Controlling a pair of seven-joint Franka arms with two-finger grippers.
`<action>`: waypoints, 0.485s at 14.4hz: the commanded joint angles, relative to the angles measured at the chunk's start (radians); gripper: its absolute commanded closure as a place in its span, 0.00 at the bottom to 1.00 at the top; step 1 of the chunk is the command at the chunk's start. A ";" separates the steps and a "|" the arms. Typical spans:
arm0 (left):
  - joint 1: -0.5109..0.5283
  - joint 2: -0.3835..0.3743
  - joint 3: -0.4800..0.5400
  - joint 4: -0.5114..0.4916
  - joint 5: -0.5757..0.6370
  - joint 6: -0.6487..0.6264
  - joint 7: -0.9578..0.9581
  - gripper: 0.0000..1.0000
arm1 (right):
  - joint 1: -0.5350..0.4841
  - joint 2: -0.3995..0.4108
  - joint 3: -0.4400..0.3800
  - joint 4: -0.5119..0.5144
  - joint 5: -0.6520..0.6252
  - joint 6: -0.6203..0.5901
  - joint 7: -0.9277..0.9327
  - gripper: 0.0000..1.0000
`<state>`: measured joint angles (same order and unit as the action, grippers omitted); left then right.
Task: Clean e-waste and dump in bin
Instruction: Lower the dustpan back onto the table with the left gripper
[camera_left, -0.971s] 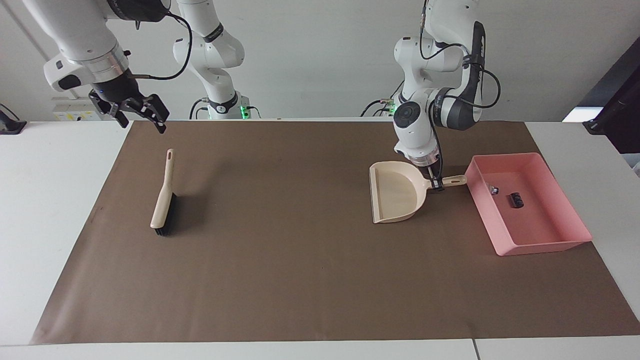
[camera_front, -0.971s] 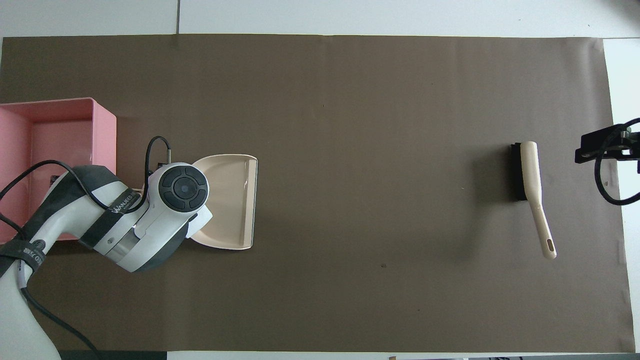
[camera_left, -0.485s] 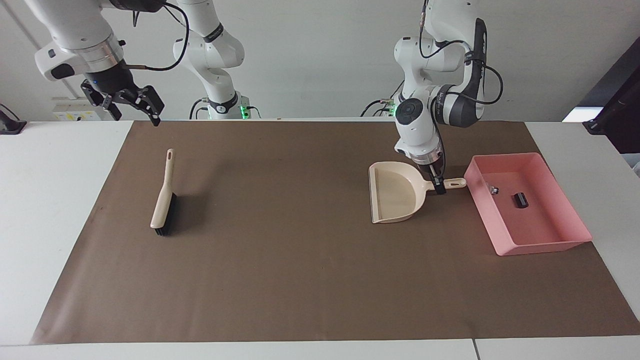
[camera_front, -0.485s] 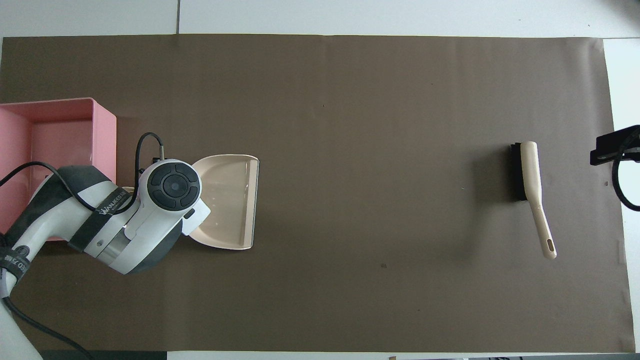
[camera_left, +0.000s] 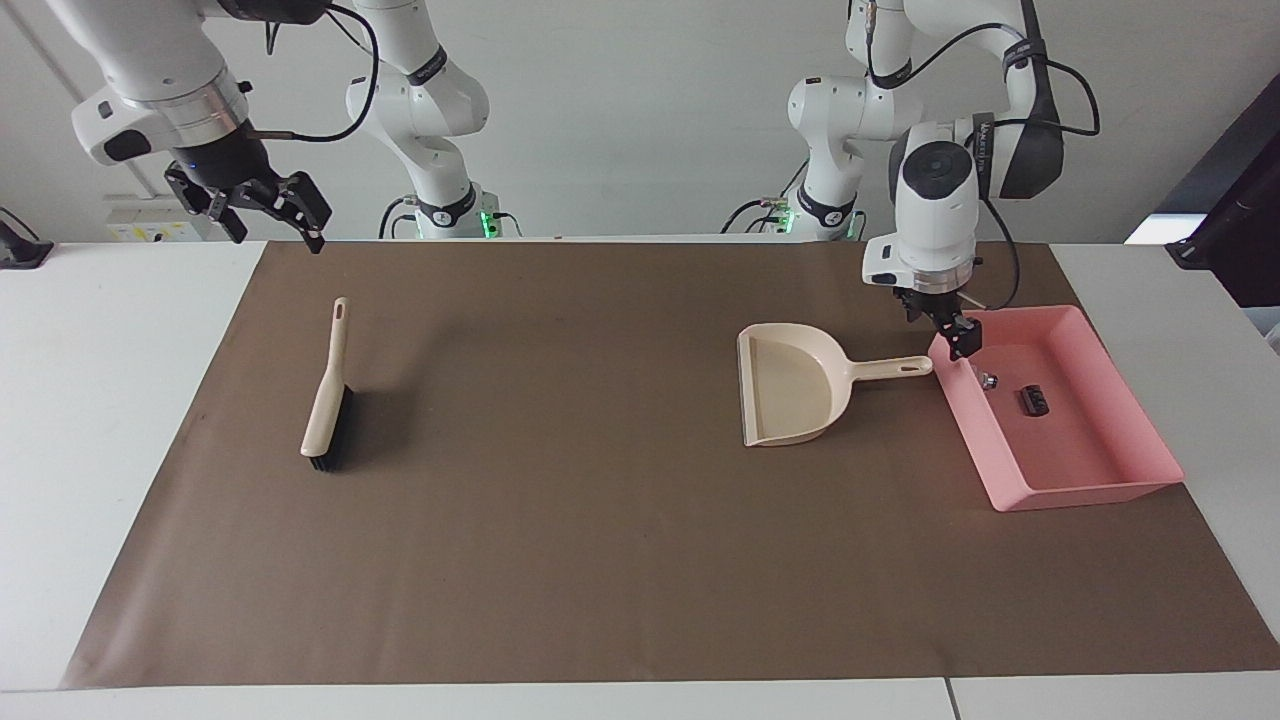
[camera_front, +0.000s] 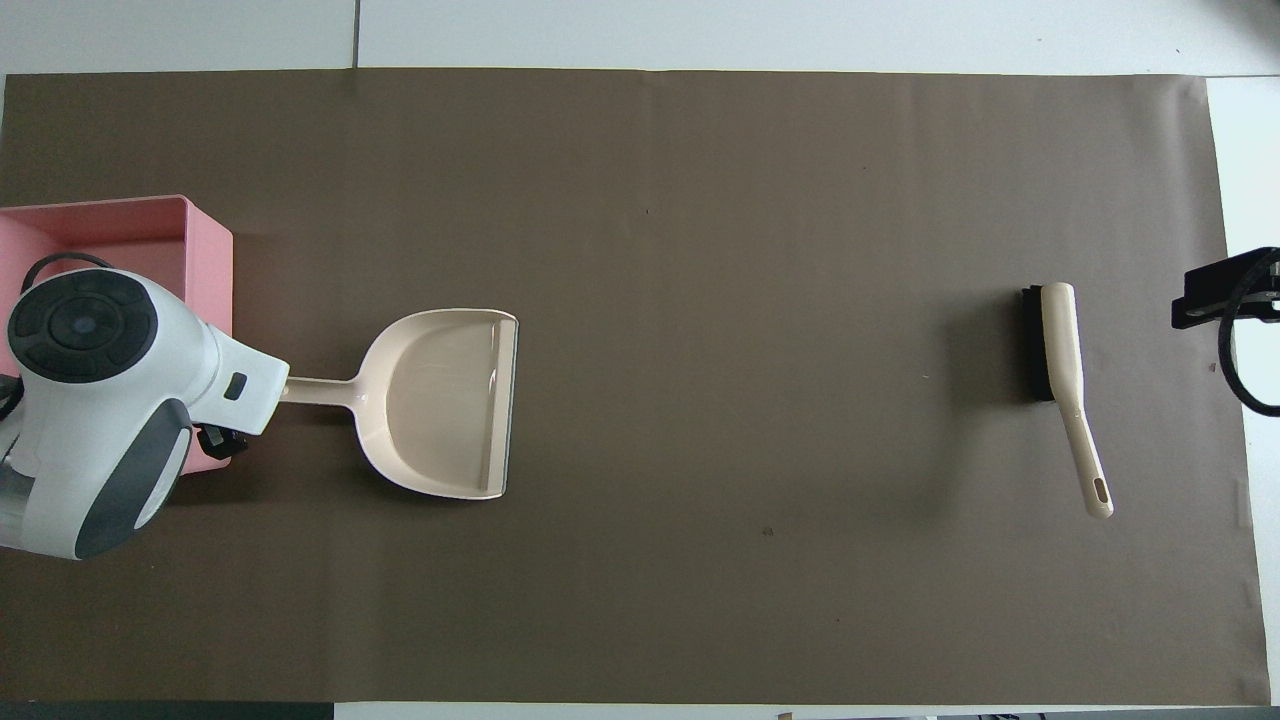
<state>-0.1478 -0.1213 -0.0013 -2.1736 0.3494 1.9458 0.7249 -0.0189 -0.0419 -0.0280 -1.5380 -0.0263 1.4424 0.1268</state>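
The e-waste lies in the pink bin (camera_left: 1090, 482) at the left arm's end of the mat: a white-grey bit (camera_left: 988, 380) and a small black block (camera_left: 1033, 400). In the overhead view the left arm covers most of the bin (camera_front: 120, 225) and hides the e-waste. My left gripper (camera_left: 952, 338) hangs open and empty over the bin's corner nearest the robots, just past the dustpan's handle tip. My right gripper (camera_left: 265, 215) is raised and open over the table's edge at the right arm's end, holding nothing, and shows partly in the overhead view (camera_front: 1215, 295).
A beige dustpan (camera_left: 790, 385) lies flat on the brown mat (camera_left: 560, 520) beside the bin, handle pointing at it, also in the overhead view (camera_front: 440, 400). A beige brush with black bristles (camera_left: 327, 395) lies toward the right arm's end (camera_front: 1060, 350).
The left gripper let go of the dustpan's handle, rose and swung over the bin's corner. The dustpan stays flat on the mat. The right arm lifted slightly, then held.
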 joint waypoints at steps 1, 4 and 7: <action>0.077 0.000 -0.005 0.030 -0.067 -0.031 -0.195 0.02 | -0.004 0.014 0.002 0.016 -0.007 -0.011 -0.024 0.00; 0.102 0.003 -0.003 0.130 -0.165 -0.082 -0.404 0.02 | -0.007 0.040 0.002 0.030 -0.004 -0.022 -0.026 0.00; 0.149 0.031 -0.003 0.314 -0.269 -0.215 -0.475 0.02 | 0.002 0.039 0.002 0.013 0.005 -0.011 0.005 0.00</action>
<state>-0.0309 -0.1204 0.0010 -1.9957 0.1499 1.8348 0.2950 -0.0186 -0.0154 -0.0280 -1.5373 -0.0277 1.4418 0.1259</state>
